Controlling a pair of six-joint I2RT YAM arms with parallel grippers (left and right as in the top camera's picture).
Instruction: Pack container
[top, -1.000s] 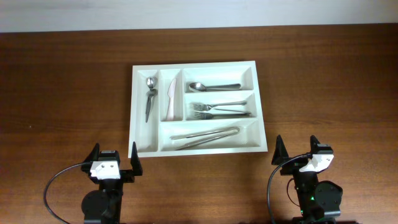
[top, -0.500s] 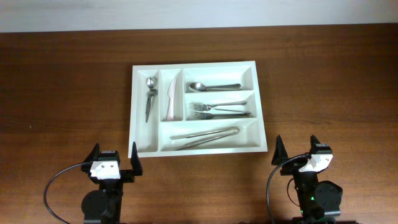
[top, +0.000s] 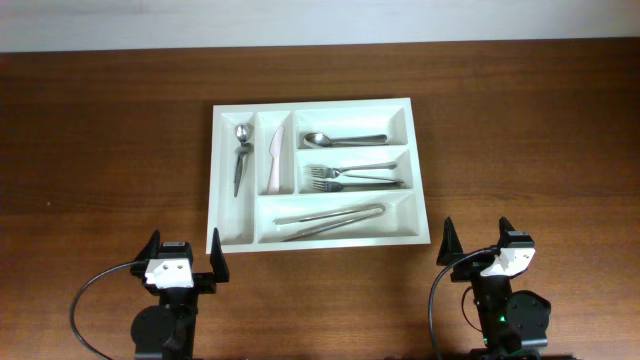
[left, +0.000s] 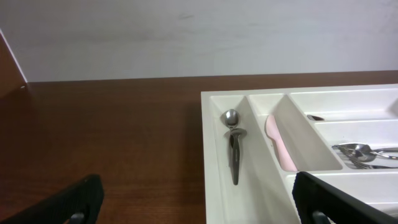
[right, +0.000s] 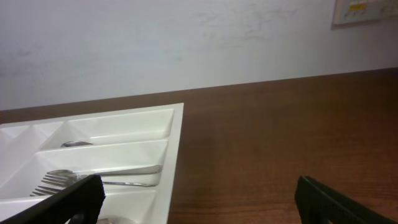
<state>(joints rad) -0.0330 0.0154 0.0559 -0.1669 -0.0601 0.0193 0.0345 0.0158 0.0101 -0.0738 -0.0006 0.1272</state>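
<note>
– While the overhead view takes in the whole table (top: 100, 150), where does the container (top: 232, 222) sit?

– Flat in the middle, nearer the far edge with its near corners close to both arms. The left end effector (top: 183, 252) and right end effector (top: 477, 240) are at the near edge, each with its jaws spread wide around bare wood. The bottom of the frame cuts off the arm bases.

– What's inside it?

– A short spoon (top: 240, 158) is in the leftmost upright slot, with a pale knife-shaped piece (top: 273, 158) in the next. A long spoon (top: 345, 139) fills the top long compartment and tongs (top: 330, 218) the bottom one. The forks (top: 355, 177) in the middle one overlap, so I can't be sure how many there are.

– And the left wrist view?

– Only the container's left part shows, and its right side runs out of frame. The pale piece looks pinkish here and is almost wholly in view in its slot. Two dark fingers (left: 78, 199) enter at the bottom corners, far apart, and the right one covers part of the tray.

– Right wrist?

– The container's right end sits at lower left, cut by the left and bottom edges. Fork tines and a spoon bowl show over the dividers, and the lowest compartment is barely visible. The fingers are again wide apart at the corners. A small wall plate (right: 364, 11) is clipped at top right, and its print is unreadable.
</note>
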